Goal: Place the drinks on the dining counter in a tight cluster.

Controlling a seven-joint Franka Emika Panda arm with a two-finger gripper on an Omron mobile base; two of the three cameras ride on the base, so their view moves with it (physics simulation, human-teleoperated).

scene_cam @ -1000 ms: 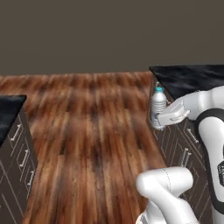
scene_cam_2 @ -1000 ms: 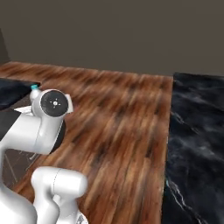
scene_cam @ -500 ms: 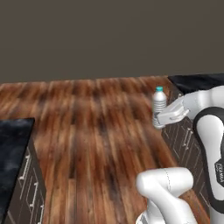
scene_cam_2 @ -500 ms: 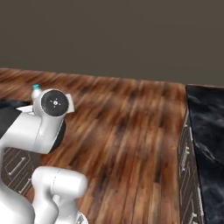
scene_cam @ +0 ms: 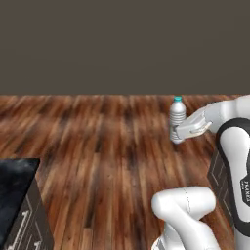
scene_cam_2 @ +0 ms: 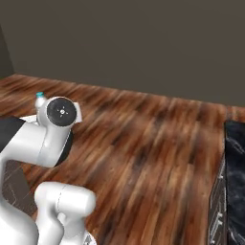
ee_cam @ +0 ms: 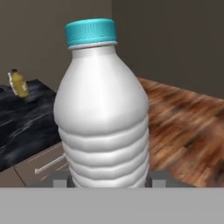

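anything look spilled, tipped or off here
Nothing stands out. The gripper holds the blue-capped water bottle upright above the wood floor, cap on. The yellow-orange juice jug stands upright on a black marble counter. No spills show.

Open wood floor (scene_cam: 97, 146) ahead, black counter (ee_cam: 26, 122) beside, juice jug (ee_cam: 18, 84) seemingly far back

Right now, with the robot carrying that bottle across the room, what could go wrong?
The water bottle is pinched only near its base by the fingers, upright and high above the wooden floor, so a jolt might tip it loose. In the hand view the bottle also blocks much of the sight straight ahead, so setting it down close beside the juice jug could knock it.
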